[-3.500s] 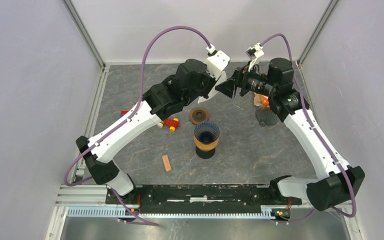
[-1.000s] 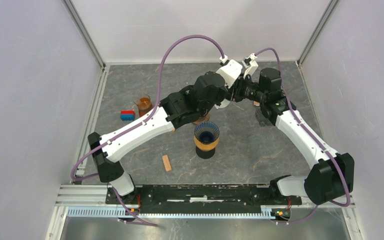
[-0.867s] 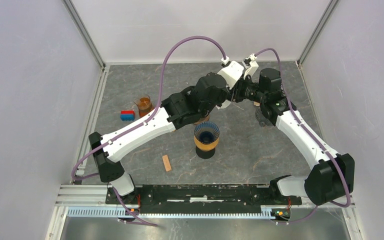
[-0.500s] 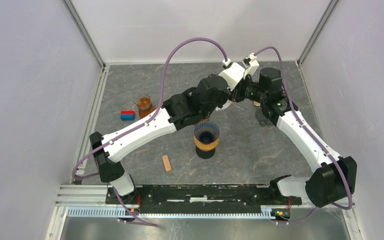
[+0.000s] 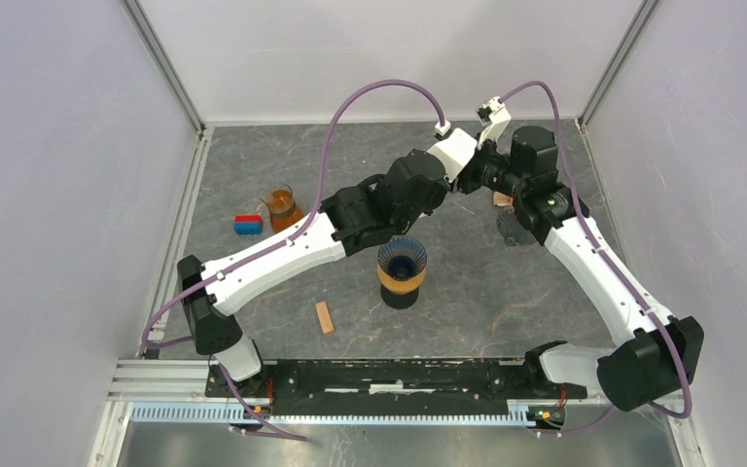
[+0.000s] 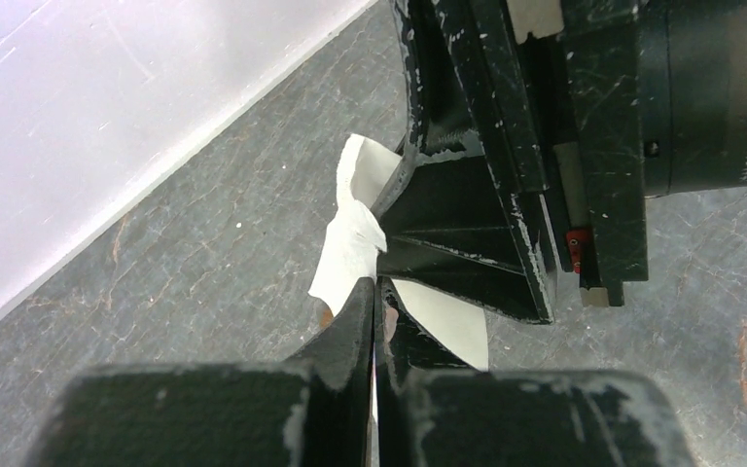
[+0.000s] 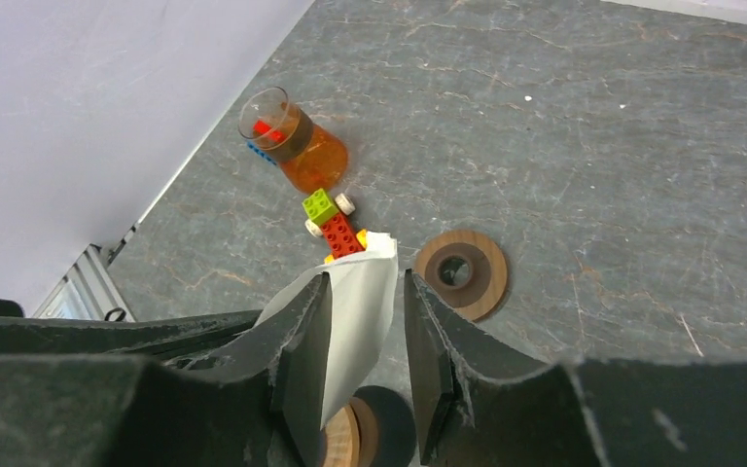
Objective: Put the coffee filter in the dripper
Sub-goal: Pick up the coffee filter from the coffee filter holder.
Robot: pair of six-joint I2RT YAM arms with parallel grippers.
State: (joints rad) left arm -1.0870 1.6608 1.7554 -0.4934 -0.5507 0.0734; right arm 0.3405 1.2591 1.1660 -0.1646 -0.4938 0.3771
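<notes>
Currently, the grey surface (image 5: pixel 253 165) carries the dripper (image 5: pixel 402 263) at its centre. Both arms meet above the surface, at 1 o'clock from the dripper. The left claw (image 6: pixel 377 292) is clamped on the coffee filter (image 6: pixel 353 238), holding it off the surface. The right claw (image 7: pixel 366 282) stands narrowly parted, one finger on either side of the coffee filter. A wooden ring (image 7: pixel 461 272) lies flat on the surface.

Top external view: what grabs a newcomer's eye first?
Over the far middle of the table, the left gripper pinches a white coffee filter while the right gripper straddles it, jaws apart. The blue-ribbed dripper stands empty mid-table.
</notes>
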